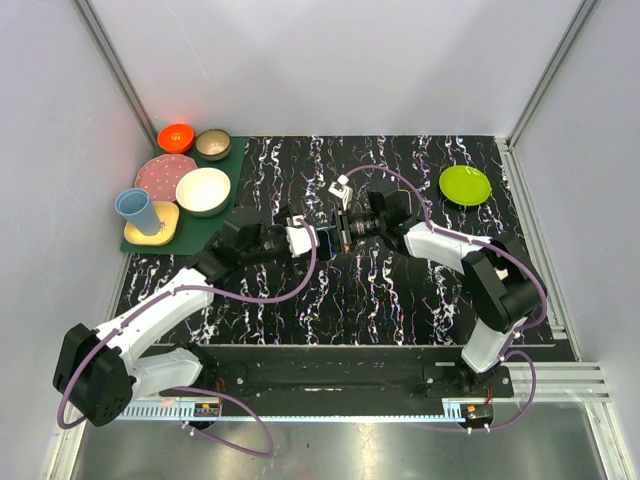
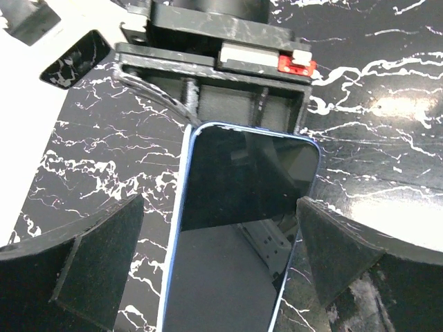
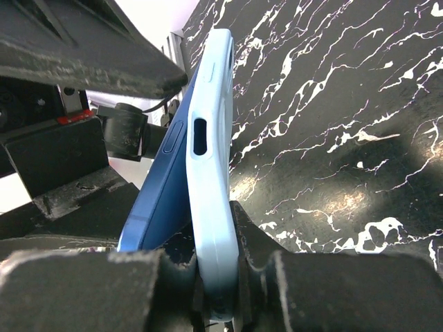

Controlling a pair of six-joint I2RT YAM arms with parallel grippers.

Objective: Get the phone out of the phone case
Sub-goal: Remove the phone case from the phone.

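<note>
At the marbled table's (image 1: pixel 400 290) far left, a white bowl (image 1: pixel 203 190) and a blue cup (image 1: pixel 137 212) sit on a green mat (image 1: pixel 215 228); near centre, the left gripper (image 1: pixel 300 240) stands wide open, its pads (image 2: pixel 97 263) either side of the phone (image 2: pixel 239 235), not touching; the phone's blue edge sits partly clear of the light blue phone case (image 3: pixel 213 173); the right gripper (image 3: pixel 211 277) is clamped on that case; a lime plate (image 1: pixel 465 185) lies far right.

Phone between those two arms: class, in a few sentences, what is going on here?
The right claw is shut on the light blue case, held on edge. The blue phone leans partly out of it. The left claw is open, its fingers either side of the phone, not gripping.
</note>
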